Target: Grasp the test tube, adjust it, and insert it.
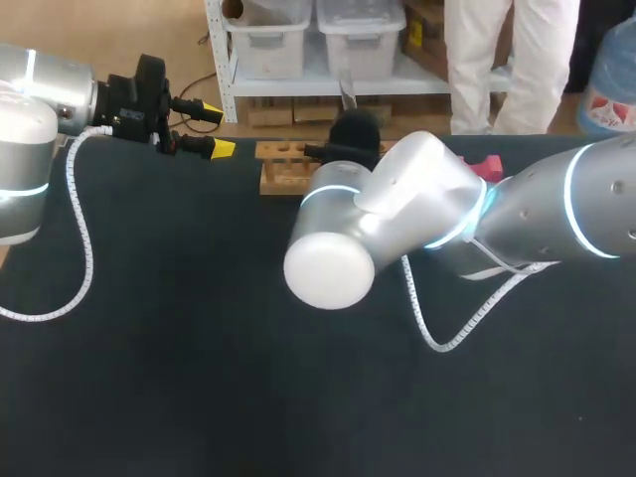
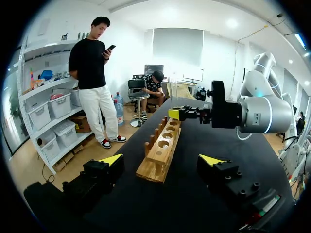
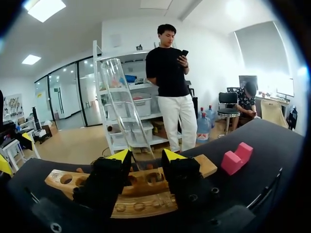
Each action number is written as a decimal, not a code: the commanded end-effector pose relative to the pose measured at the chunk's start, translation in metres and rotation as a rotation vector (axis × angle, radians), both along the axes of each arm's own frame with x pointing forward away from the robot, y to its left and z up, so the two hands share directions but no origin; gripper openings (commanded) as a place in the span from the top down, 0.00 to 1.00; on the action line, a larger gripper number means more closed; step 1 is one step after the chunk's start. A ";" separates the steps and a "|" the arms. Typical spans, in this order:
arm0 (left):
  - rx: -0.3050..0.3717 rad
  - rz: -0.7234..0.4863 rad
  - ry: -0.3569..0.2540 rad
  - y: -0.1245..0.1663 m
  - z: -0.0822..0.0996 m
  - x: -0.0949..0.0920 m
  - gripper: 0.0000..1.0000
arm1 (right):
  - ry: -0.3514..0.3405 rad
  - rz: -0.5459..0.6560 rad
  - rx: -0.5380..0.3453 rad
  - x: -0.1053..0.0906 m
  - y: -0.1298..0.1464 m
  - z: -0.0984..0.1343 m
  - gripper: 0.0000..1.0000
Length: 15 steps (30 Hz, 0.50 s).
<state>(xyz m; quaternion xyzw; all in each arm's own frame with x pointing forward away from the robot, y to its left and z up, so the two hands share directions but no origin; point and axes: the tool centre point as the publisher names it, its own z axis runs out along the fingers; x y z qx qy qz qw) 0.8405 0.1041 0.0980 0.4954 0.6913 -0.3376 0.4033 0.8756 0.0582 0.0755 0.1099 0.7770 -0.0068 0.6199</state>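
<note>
1. Right now the right gripper (image 3: 146, 156) is partly open around the test tube (image 3: 120, 97) near its lower end. The tube's long axis stands nearly upright, leaning slightly.
2. Just beneath it lies the wooden rack (image 3: 206, 167), holes facing up, so I judge insertion needs a straightened tube and a downward move.
3. The left gripper (image 2: 163, 162) gapes wide and holds nothing, off the rack's end.
4. A pink block (image 3: 237, 156) sits near the rack's other end, apart from it.
</note>
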 end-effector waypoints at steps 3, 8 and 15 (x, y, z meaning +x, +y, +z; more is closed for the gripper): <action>0.000 -0.001 0.000 0.000 -0.001 0.001 0.00 | -0.009 -0.010 -0.002 -0.002 0.001 0.000 0.54; 0.000 -0.001 0.000 0.000 -0.001 0.001 0.00 | -0.019 -0.026 -0.008 -0.002 -0.001 0.002 0.80; 0.000 -0.001 0.000 0.000 -0.001 0.001 0.00 | -0.029 -0.042 -0.010 -0.005 -0.003 0.004 0.62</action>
